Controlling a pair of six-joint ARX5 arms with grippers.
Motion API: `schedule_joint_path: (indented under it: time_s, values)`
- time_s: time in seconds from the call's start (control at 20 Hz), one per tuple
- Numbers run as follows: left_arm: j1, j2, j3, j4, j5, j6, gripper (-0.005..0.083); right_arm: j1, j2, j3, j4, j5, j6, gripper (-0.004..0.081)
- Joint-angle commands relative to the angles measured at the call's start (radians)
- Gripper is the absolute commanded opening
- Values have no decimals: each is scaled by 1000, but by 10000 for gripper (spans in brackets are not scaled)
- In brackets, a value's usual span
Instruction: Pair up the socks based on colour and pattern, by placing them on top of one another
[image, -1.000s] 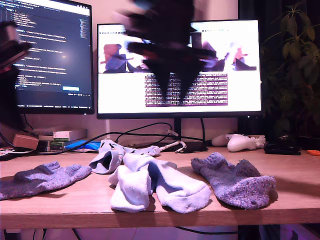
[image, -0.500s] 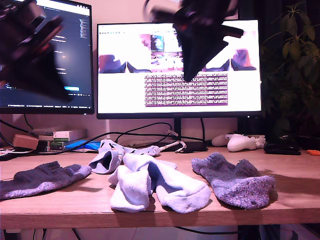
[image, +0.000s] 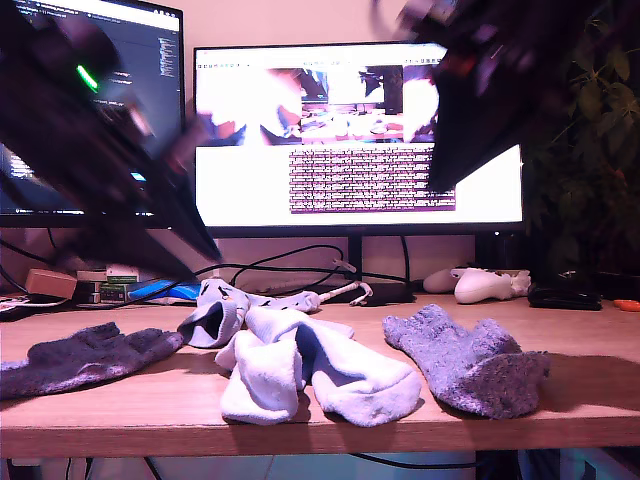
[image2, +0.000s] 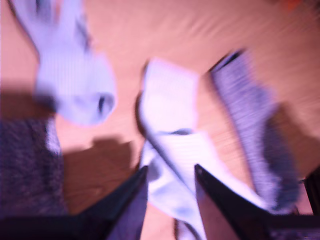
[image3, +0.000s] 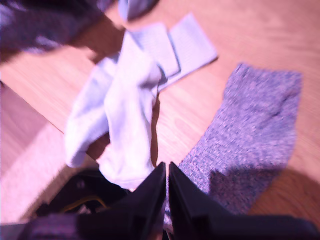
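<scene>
Several socks lie on the wooden table (image: 150, 405). One fuzzy grey sock (image: 85, 357) is at the exterior view's left and another (image: 465, 360) at its right. Two white socks (image: 320, 370) are heaped in the middle, with a light blue printed sock (image: 220, 310) behind them. My first gripper (image2: 170, 180) is open in the air above the white socks (image2: 170, 130); its blurred arm (image: 100, 180) is at the exterior view's left. My second gripper (image3: 166, 170) is shut and empty above the grey sock (image3: 255, 125); its arm (image: 480, 90) is at the exterior view's upper right.
Two lit monitors (image: 360, 140) stand at the back with cables below them. A white game controller (image: 485, 285) and a dark object (image: 565, 293) lie at the back on the exterior view's right, beside a plant (image: 590, 130). Small boxes (image: 120, 280) sit at the back left.
The arm that was blurred at the exterior view's top centre has swung to the upper right. The other arm has come in from the left and dropped lower. The socks have not moved.
</scene>
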Motion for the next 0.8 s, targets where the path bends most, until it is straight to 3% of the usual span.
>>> schedule_joint_path:
  time_s: [0.0, 0.45, 0.75]
  values:
    - [-20, 62, 57, -7, 5, -5, 265, -7, -9, -32, 0, -5, -16, -10]
    - [-56, 206, 157, -99, -97, 31, 270, -45, -15, -32, 13, -36, -63, -10]
    - [-87, 217, 157, -76, -82, 21, 272, -48, -14, -32, 56, -64, -76, -10]
